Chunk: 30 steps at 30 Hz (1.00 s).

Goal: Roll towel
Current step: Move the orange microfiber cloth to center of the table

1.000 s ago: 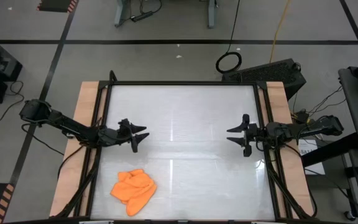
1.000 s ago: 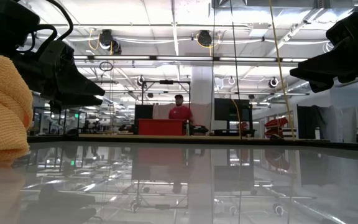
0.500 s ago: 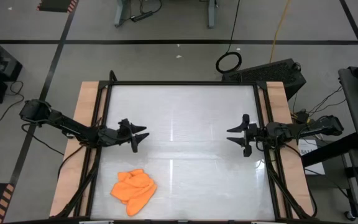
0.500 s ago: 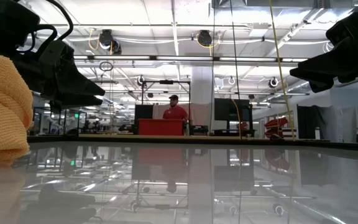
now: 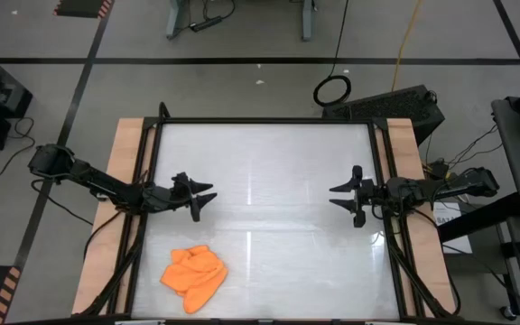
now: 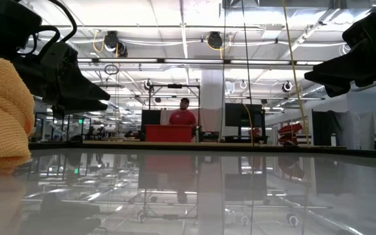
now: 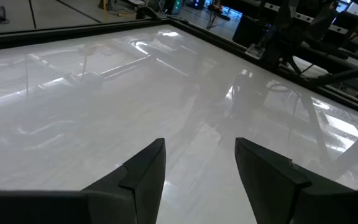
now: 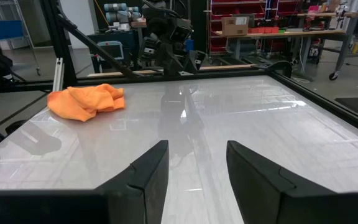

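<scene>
Lying crumpled on the table (image 5: 269,162), the towel (image 5: 194,277) is not yet being rolled; left gripper (image 5: 205,199) and right gripper (image 5: 337,196) are hovering apart, fingers open, holding nothing.

High view straight down, low view level across table (image 6: 240,196); wrist views forward, sharing tabletop

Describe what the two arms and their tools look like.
Both arms are black and slim, built of jointed segments with dark cables trailing along the table's wooden side rails. The left tool and right tool each end in two pointed, wedge-shaped black fingers, matte and unmarked, seen up close in the wrist views.
</scene>
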{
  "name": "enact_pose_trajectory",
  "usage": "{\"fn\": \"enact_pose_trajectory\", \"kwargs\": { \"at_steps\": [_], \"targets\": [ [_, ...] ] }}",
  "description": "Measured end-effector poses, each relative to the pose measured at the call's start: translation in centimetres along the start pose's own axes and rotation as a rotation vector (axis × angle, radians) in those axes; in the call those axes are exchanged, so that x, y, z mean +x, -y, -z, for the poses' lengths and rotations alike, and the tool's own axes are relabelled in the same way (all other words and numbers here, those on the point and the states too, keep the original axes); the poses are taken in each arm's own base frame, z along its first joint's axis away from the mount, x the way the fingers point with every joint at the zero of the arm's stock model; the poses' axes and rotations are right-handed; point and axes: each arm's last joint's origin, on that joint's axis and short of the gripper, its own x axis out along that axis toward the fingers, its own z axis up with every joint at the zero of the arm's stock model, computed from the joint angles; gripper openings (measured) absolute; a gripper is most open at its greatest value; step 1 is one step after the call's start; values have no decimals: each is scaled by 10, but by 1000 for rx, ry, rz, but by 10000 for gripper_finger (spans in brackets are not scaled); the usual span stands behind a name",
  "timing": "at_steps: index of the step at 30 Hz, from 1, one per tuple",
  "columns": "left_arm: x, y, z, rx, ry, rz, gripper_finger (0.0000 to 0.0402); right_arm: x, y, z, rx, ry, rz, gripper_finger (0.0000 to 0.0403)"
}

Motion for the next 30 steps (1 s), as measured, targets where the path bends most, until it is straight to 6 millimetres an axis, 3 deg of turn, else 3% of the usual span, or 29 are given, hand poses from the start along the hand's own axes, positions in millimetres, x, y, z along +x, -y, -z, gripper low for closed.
{"fn": "enact_pose_trajectory", "kwargs": {
  "at_steps": [10, 13, 21, 30],
  "targets": [
    [0, 0, -1, -49, -3, 19, 199, 0, 0, 0, 0, 0, 0, 153],
    [2, 2, -4, -62, -11, 103, 199, 0, 0, 0, 0, 0, 0, 153],
    [9, 25, -24, -46, -75, 378, 199, 0, 0, 0, 0, 0, 0, 153],
    [22, 61, -55, 58, -395, 413, 199, 0, 0, 0, 0, 0, 0, 153]
  ]
}}
